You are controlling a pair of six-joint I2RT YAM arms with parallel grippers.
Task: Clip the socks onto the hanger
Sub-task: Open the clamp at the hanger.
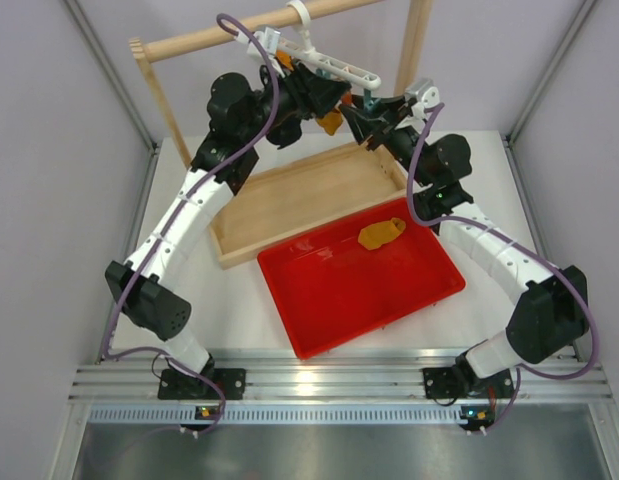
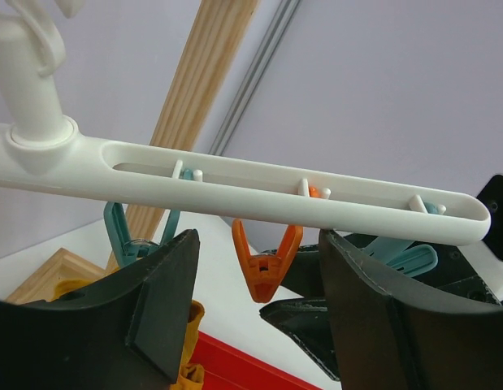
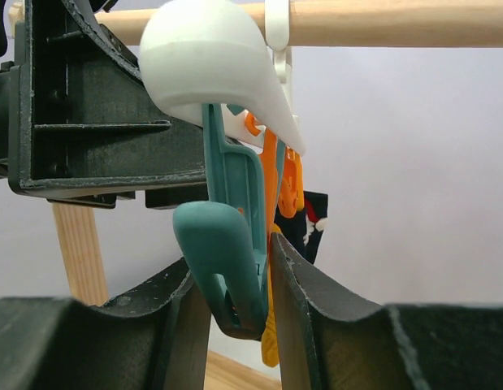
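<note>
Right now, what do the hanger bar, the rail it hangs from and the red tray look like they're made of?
Hanger bar: white plastic, smooth moulded sheen. Rail: bare wood, visible grain, matte. Red tray: probably plastic, glossy with light reflections.

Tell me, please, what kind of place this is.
Probably a lab test cell for robots, not a home: aluminium posts and blank grey panels enclose the white table, two arms are bolted to its near edge, and the hanger hangs on a small wooden rail.
</note>
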